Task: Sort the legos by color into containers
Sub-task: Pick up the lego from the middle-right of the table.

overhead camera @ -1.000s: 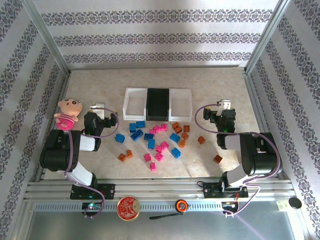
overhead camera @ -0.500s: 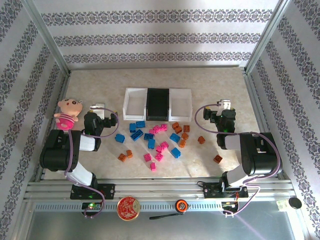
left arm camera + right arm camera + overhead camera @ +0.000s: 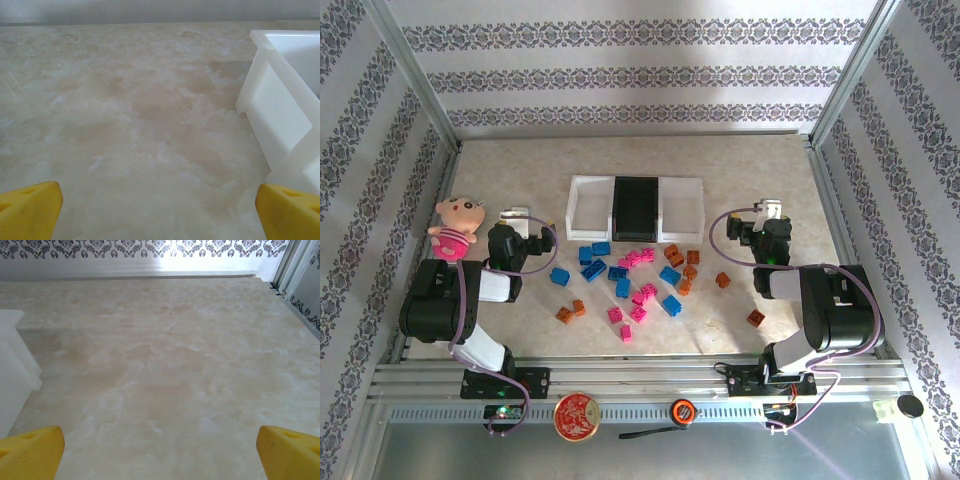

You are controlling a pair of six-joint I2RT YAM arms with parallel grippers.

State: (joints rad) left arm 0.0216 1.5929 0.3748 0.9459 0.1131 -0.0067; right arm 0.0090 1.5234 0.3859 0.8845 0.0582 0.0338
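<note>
The three containers stand touching in a row at the middle of the marbled beige tabletop (image 3: pixel 520 170): a left white rectangular plastic tray (image 3: pixel 570 210), a black rectangular plastic tray (image 3: pixel 617 210) between, and a right white rectangular plastic tray (image 3: pixel 701 205).

The small studded plastic bricks (image 3: pixel 630 280) you are to sort lie scattered on the table just on the near side of that row, between your two arms. Blue, magenta-pink and orange are mixed together. A few orange ones sit just in front of the right white tray, two more lie at the near left of the cluster, and a single orange brick (image 3: pixel 756 318) rests apart, close to the right arm.

Your left gripper (image 3: pixel 517 213) hangs over bare table to the left of the row, near a pink plush doll (image 3: pixel 455 228). Its yellow fingertips (image 3: pixel 30 210) are spread wide with nothing between them. In your left wrist view the white tray's outer wall rises at the right edge.

Your right gripper (image 3: pixel 770 211) sits to the right of the row, likewise released and empty. In your right wrist view a white tray wall shows at the left edge.
</note>
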